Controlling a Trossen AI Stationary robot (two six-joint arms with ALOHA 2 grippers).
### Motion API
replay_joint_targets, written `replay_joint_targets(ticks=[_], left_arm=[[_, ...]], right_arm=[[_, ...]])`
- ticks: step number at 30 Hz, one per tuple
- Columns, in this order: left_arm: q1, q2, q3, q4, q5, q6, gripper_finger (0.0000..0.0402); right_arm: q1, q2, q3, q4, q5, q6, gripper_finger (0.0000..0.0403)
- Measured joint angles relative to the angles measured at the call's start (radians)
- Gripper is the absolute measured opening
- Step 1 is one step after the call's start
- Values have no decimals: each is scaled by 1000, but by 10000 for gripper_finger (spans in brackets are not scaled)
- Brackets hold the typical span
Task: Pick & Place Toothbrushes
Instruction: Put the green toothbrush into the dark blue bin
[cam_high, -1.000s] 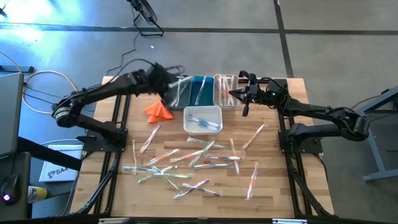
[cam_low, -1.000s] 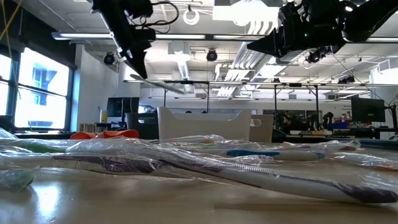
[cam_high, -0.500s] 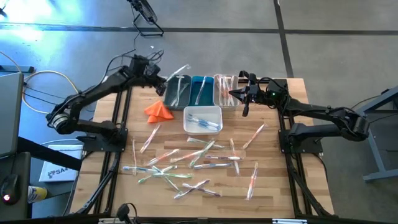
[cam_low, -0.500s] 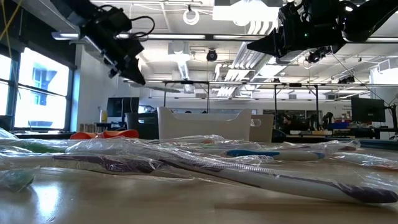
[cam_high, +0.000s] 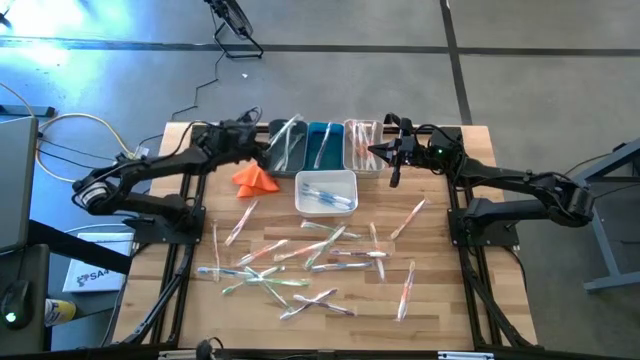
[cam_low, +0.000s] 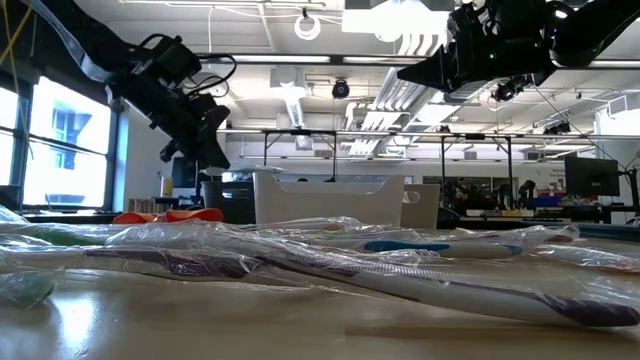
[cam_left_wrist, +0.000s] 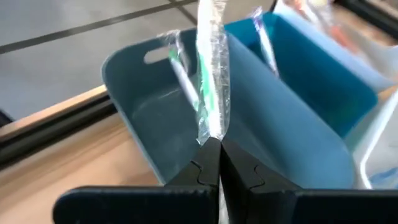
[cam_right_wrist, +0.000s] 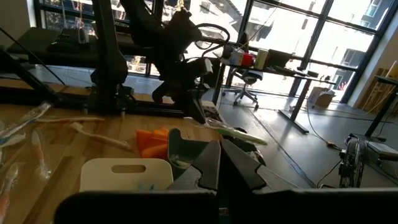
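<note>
Many wrapped toothbrushes (cam_high: 300, 262) lie scattered on the wooden table's near half. At the far edge stand a grey-blue bin (cam_high: 283, 158), a blue bin (cam_high: 325, 146) and a clear bin (cam_high: 362, 147) with pinkish toothbrushes. A white bin (cam_high: 326, 192) with blue ones stands in front of them. My left gripper (cam_high: 264, 148) (cam_left_wrist: 218, 148) is at the grey-blue bin's left rim, shut on a green-handled toothbrush (cam_left_wrist: 210, 68). Another toothbrush (cam_left_wrist: 181, 70) lies in that bin. My right gripper (cam_high: 376, 151) (cam_right_wrist: 219, 163) hangs shut over the clear bin, holding nothing. My left gripper pinches the near end of the green toothbrush's clear wrapper (cam_left_wrist: 211, 134) between its two fingertips. The fingers slant down from the table's left, in line with the toothbrush. The toothbrush sticks out ahead of them over the grey-blue bin, its far end (cam_high: 296, 119) past the bin's far rim.
An orange folded cloth (cam_high: 255, 178) lies on the table just near of my left gripper. Loose wrapped toothbrushes (cam_low: 300, 262) fill the low view's foreground, with the white bin's wall behind them. Cables run on the floor beyond the table's far edge.
My left gripper has gone down toward the grey-blue bin's left rim, rolling and tipping its fingers downward, still shut on the green toothbrush. The toothbrush has come down with it and now points across the bin.
</note>
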Motion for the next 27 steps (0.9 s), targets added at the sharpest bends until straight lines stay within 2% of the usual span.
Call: replay_joint_targets(ticks=[6,15,22,27], left_arm=[[-93,0,-7,0,-181,-17,0],[-162,46,-7,0,-311,-146,0],[-194,128,-7,130,-319,-142,0],[-190,171,-7,130,-319,-141,0]], right_arm=[[0,0,0,0,0,0,2],[0,0,0,0,0,0,2],[0,0,0,0,0,0,2],[0,0,0,0,0,0,2]])
